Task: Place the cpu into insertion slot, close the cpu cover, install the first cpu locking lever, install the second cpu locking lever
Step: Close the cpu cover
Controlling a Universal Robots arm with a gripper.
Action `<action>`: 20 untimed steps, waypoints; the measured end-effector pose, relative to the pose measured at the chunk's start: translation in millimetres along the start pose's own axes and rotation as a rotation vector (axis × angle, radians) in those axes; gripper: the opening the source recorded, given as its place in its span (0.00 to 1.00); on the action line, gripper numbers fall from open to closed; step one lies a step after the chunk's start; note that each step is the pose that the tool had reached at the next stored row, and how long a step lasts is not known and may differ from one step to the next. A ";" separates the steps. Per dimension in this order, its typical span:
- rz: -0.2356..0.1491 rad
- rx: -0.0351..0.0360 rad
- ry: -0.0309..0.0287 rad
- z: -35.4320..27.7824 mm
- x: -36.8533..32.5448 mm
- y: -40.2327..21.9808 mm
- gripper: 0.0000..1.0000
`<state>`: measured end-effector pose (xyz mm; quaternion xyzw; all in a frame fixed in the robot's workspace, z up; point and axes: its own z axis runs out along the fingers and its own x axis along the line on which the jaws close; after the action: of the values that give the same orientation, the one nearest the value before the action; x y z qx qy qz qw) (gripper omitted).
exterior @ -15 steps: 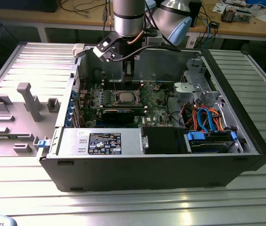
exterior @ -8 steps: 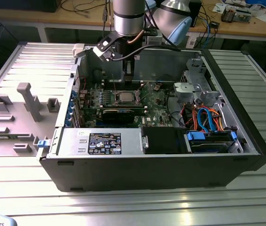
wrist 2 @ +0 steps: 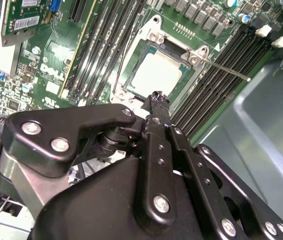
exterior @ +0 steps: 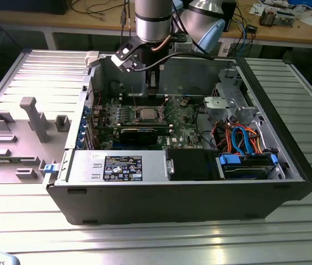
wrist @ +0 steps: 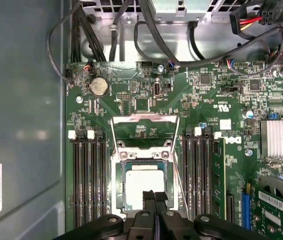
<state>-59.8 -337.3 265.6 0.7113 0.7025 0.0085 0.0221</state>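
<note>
The tool [exterior: 153,93] hung inside the open case [exterior: 172,201] in the exterior view, just above the cpu [exterior: 146,114]. In the second wrist view it was clenched and empty. In the first wrist view the cpu lay in the insertion slot [wrist: 119,190] beside its tips, with the cpu cover [wrist: 144,118] raised.

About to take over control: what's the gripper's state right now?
Gripper: shut, nothing between its fingers, poised over the cpu lying in the insertion slot.
</note>
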 end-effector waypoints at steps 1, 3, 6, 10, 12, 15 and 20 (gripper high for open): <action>0.000 0.0000 0.0000 0.0 0.0 1.0 0.11; 0.000 0.0000 0.0001 0.1 0.0 1.6 0.11; 0.000 0.0000 0.0000 0.1 0.0 1.8 0.11; 0.000 -0.0001 0.0002 0.0 0.1 2.0 0.11; 0.000 0.0001 -0.0001 -0.9 0.1 2.0 0.11; 0.000 -0.0003 0.0005 -1.2 0.1 2.0 0.11; 0.000 0.0016 0.0011 -1.3 0.0 2.7 0.11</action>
<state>-57.2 -337.3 267.0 0.7112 0.7026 0.0083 0.0211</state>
